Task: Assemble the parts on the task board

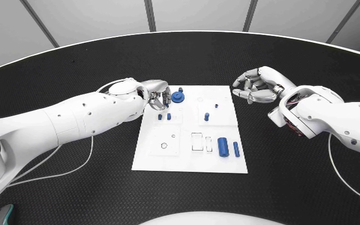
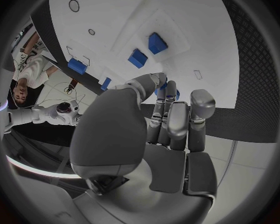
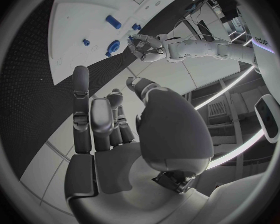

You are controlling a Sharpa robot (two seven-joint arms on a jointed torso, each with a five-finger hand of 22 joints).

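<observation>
The left hand [image 1: 156,96] sits at the far left corner of the task board [image 1: 188,160], fingers curled beside a round blue part [image 1: 178,97]; it does not grip that part. The right hand [image 1: 257,85] hovers off the board's right edge over the counter [image 1: 90,58], fingers bent, holding nothing. 2 long blue cylinders [image 1: 222,147] lie near the board's front. A misaligned push could jam the round part or shift the board.
</observation>
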